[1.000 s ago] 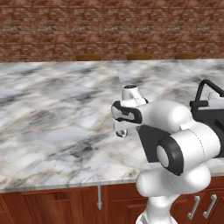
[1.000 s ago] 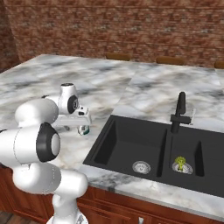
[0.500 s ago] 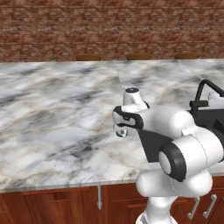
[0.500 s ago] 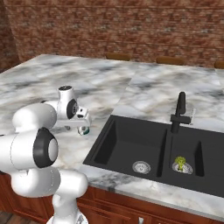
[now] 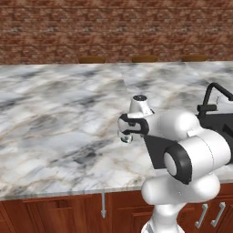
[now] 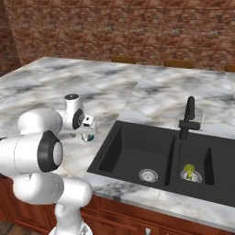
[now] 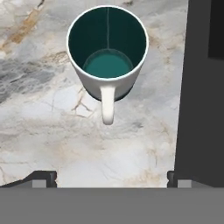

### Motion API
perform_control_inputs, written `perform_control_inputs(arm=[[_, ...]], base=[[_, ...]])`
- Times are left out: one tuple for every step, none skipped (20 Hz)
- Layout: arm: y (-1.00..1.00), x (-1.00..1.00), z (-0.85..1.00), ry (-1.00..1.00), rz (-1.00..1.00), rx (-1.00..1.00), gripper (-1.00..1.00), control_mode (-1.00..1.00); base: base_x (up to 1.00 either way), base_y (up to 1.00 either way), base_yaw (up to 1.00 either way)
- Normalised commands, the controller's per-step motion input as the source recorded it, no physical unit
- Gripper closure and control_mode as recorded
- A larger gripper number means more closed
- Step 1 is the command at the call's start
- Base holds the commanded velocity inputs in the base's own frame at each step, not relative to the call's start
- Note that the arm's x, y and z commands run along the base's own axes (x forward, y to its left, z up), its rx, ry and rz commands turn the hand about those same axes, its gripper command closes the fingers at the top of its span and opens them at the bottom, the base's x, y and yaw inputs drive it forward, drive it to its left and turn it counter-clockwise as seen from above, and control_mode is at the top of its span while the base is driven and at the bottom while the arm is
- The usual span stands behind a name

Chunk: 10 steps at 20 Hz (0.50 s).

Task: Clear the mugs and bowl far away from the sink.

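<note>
A mug [image 7: 107, 57], white outside and teal inside, stands upright on the marble counter [image 7: 48, 127]. In the hand view its handle points toward my gripper [image 7: 111, 178]. The gripper is open, its two dark fingertips [image 7: 43, 177] spread wide just short of the handle with nothing between them. From the left base view, the mug [image 5: 127, 138] peeks out under the lowered hand. In the right base view the mug [image 6: 88, 137] stands just left of the black two-basin sink [image 6: 124, 151]. The bowl and any other mug are out of view.
A black angular faucet [image 6: 188, 119] rises behind the sink, and a small yellow-green object [image 6: 188, 171] lies in the right basin. The sink's black rim [image 7: 201, 87] runs close to the mug's right. A brick wall [image 5: 113, 27] backs the counter. Wide marble stretches to the left [image 5: 50, 118].
The hand has sunk a little toward the mug while the arm's elbow swung lower. The mug has stayed where it was.
</note>
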Motion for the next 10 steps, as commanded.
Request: perform_control_inputs(arm=[[0.0, 0.29, -0.19, -0.03, 0.0, 0.03, -1.0, -1.0], [0.0, 0.36, -0.23, -0.04, 0.0, 0.0, -1.0, -1.0], [0.0, 0.32, -0.18, -0.04, 0.0, 0.0, -1.0, -1.0], [0.0, 0.29, -0.2, -0.04, 0.0, 0.0, -1.0, -1.0], [0.0, 0.28, -0.21, -0.04, 0.0, 0.0, -1.0, -1.0], [0.0, 0.24, -0.18, -0.04, 0.0, 0.0, -1.0, -1.0], [0.0, 0.3, -0.1, -0.05, 0.0, 0.0, -1.0, -1.0], [0.0, 0.24, -0.06, -0.05, 0.0, 0.0, -1.0, -1.0], [0.0, 0.21, -0.09, -0.02, 0.0, 0.0, -1.0, -1.0], [0.0, 0.18, -0.08, -0.02, 0.0, 0.0, -1.0, -1.0]], base=[[0.0, 0.0, 0.0], [0.0, 0.0, 0.0], [0.0, 0.0, 0.0], [0.0, 0.0, 0.0], [0.0, 0.0, 0.0], [0.0, 0.0, 0.0], [0.0, 0.0, 0.0], [0.0, 0.0, 0.0], [0.0, 0.0, 0.0], [0.0, 0.0, 0.0]])
